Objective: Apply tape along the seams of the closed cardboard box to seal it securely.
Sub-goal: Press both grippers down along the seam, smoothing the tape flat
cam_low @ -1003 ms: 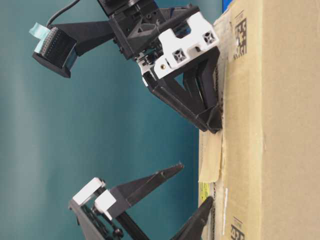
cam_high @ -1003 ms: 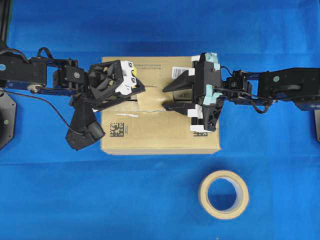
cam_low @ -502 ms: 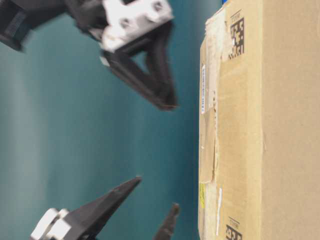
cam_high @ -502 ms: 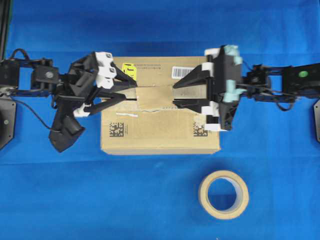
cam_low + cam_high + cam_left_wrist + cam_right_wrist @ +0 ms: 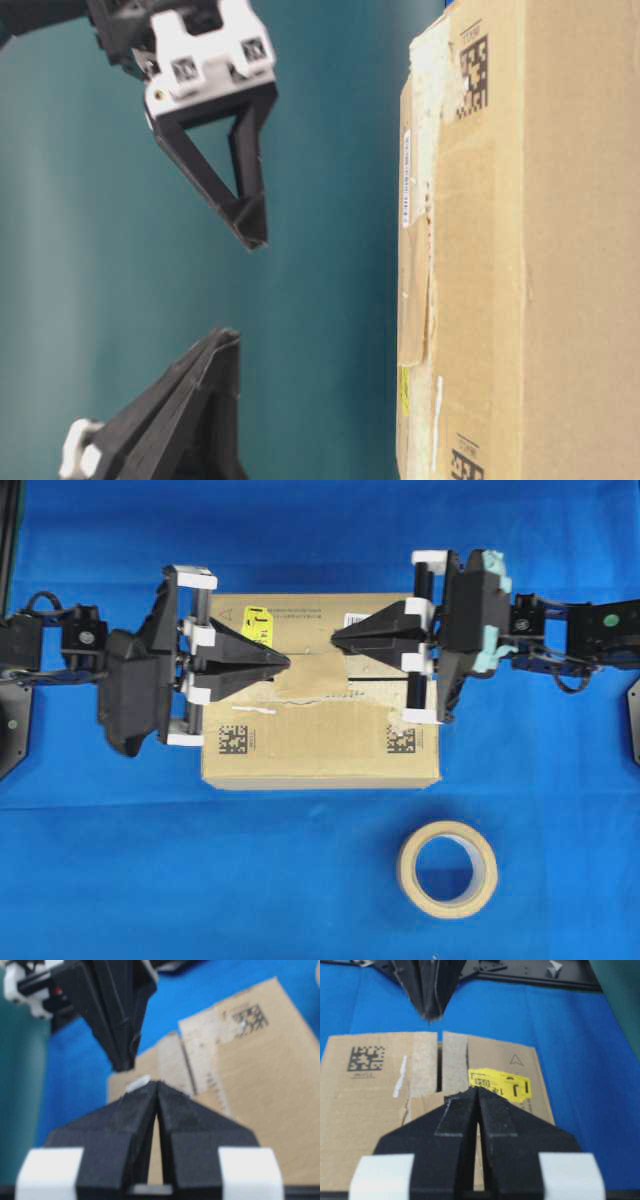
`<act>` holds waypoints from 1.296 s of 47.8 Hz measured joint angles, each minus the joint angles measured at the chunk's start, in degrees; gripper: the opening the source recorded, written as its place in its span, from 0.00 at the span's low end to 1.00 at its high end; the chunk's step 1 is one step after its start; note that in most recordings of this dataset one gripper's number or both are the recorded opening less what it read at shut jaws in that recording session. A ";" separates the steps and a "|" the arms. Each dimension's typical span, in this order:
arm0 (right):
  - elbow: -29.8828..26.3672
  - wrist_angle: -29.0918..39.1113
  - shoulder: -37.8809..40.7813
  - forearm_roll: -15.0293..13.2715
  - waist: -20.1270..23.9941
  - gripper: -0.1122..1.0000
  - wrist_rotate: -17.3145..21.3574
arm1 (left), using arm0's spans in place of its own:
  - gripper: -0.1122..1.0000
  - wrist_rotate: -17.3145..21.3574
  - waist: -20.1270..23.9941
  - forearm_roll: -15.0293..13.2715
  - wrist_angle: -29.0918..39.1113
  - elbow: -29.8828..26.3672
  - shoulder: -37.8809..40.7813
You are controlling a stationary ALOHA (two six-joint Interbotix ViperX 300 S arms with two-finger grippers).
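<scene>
We see the cardboard box on the blue table, its seams carrying the tape at mid-lid. Our left gripper and right gripper hang above it, clenched empty. A tape roll lies nearby.

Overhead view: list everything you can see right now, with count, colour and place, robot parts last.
cardboard box: one, brown, centre of the table.
tape: one short tan-brown piece, lying on the box top between the two grippers.
seams: one slit between the top flaps, edged with pale torn residue.
yellow sticker: one, box top, far left.
barcode label: one, white, box top, far edge.
matrix codes: two, black, near edge of the box top.
tape roll: one, beige, on the blue table.
left gripper: black, shut, above the box.
right gripper: black, shut, above the box.
</scene>
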 measured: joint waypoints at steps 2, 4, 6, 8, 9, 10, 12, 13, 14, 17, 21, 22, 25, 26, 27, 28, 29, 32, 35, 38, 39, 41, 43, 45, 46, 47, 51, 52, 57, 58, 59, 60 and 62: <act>-0.26 -0.18 0.53 0.00 0.00 0.09 -0.09 | 0.10 -2.29 0.00 0.00 -0.35 -0.35 1.14; -0.53 -0.35 0.97 0.00 0.00 0.09 -0.18 | 0.10 -4.39 0.00 0.00 -0.53 -0.70 2.46; -0.70 -0.35 1.58 0.00 0.00 0.09 -0.26 | 0.10 -6.24 0.00 0.09 -0.62 -0.97 3.52; -0.97 -0.44 2.20 0.00 0.00 0.09 -0.26 | 0.10 -8.00 0.00 0.00 -0.62 -1.32 4.75; -1.14 -0.53 2.64 0.00 0.00 0.09 -0.26 | 0.10 -8.96 0.00 0.00 -0.70 -1.41 5.27; -1.32 -0.53 3.08 0.00 0.00 0.09 -0.18 | 0.10 -9.93 0.00 0.00 -0.62 -1.49 5.89; -1.58 -0.53 3.96 0.00 0.00 0.09 -0.35 | 0.10 -12.13 0.00 0.00 -0.70 -1.58 6.94; -1.67 -0.53 4.39 0.00 0.00 0.09 -0.26 | 0.10 -12.92 0.00 0.00 -0.70 -1.67 7.47; -1.85 -0.53 4.92 0.00 0.00 0.09 -0.35 | 0.10 -13.97 0.00 0.00 -0.70 -1.67 8.00; -2.55 -0.53 6.77 0.09 0.00 0.09 -0.35 | 0.10 -15.47 0.18 0.00 -0.70 -1.58 9.49; -3.34 -0.53 9.14 0.09 0.00 0.09 -0.35 | 0.10 -15.82 0.35 -0.18 -0.97 -1.67 11.16; -3.60 -0.53 9.76 0.00 -0.09 0.09 -0.35 | 0.10 -15.73 0.35 -0.35 -1.05 -1.67 11.60; -4.31 -0.53 11.43 0.09 -0.09 0.09 -0.26 | 0.10 -15.73 0.53 -1.41 -1.14 -1.93 12.92; -4.48 -0.53 11.87 0.09 -0.09 0.09 -0.35 | 0.10 -15.82 0.62 -1.67 -1.14 -2.02 13.36; -4.66 -0.53 12.22 0.00 -0.09 0.09 -0.35 | 0.10 -15.82 0.79 -2.02 -1.14 -2.02 13.71; -4.75 -0.53 12.57 0.09 -0.09 0.09 -0.35 | 0.10 -15.82 0.88 -2.29 -1.14 -2.11 14.06; -4.92 -0.53 12.83 0.09 -0.09 0.09 -0.35 | 0.10 -15.82 1.05 -2.64 -1.14 -2.20 14.41; -5.19 -0.53 13.45 0.09 0.00 0.09 -0.35 | 0.10 -16.17 1.58 -3.52 -1.32 -2.37 15.38; -5.19 -0.53 13.89 0.09 0.00 0.09 -0.18 | 0.10 -15.82 2.02 -4.57 -1.49 -2.46 16.35; -5.10 -0.44 14.50 0.09 0.00 0.09 -0.09 | 0.10 -16.00 2.29 -5.27 -1.76 -2.46 17.05; -5.10 -0.44 14.59 0.09 0.00 0.09 0.00 | 0.10 -16.08 2.29 -5.45 -1.76 -2.46 17.14; -5.10 -0.44 14.85 0.09 0.00 0.09 0.00 | 0.10 -16.00 2.37 -5.71 -1.85 -2.46 17.31; -4.92 -0.44 15.12 0.09 0.09 0.09 0.18 | 0.10 -16.00 2.37 -5.98 -1.93 -2.46 17.40; -4.66 -0.44 15.38 0.18 0.00 0.09 0.44 | 0.10 -16.08 2.37 -6.24 -1.85 -2.46 17.40; -4.57 -0.44 15.47 0.18 0.00 0.09 0.44 | 0.10 -16.08 2.37 -6.33 -1.85 -2.46 17.40; -4.31 -0.44 15.56 0.18 0.00 0.09 0.53 | 0.10 -16.00 2.37 -6.50 -1.85 -2.37 17.40; -3.52 -0.62 15.64 0.44 0.00 0.09 0.44 | 0.10 -16.00 2.46 -7.29 -1.93 -1.49 17.40; -3.34 -0.62 15.64 0.44 0.00 0.09 0.44 | 0.10 -16.00 2.55 -7.65 -1.93 -1.32 17.40; -2.64 -0.53 15.47 0.88 0.00 0.09 0.44 | 0.10 -16.00 2.72 -9.58 -2.29 0.62 16.96; -2.29 -0.53 15.38 0.97 0.00 0.09 0.44 | 0.10 -15.82 2.72 -10.28 -2.29 1.14 16.61; -2.02 -0.53 15.21 1.05 0.00 0.09 0.44 | 0.10 -15.82 2.81 -10.63 -2.29 1.58 16.44; -1.67 -0.35 15.03 1.14 0.00 0.09 0.44 | 0.10 -16.08 2.81 -11.07 -2.37 1.93 16.17; -1.14 -0.26 14.59 1.23 0.00 0.09 0.44 | 0.10 -15.82 2.90 -12.04 -2.37 2.55 15.64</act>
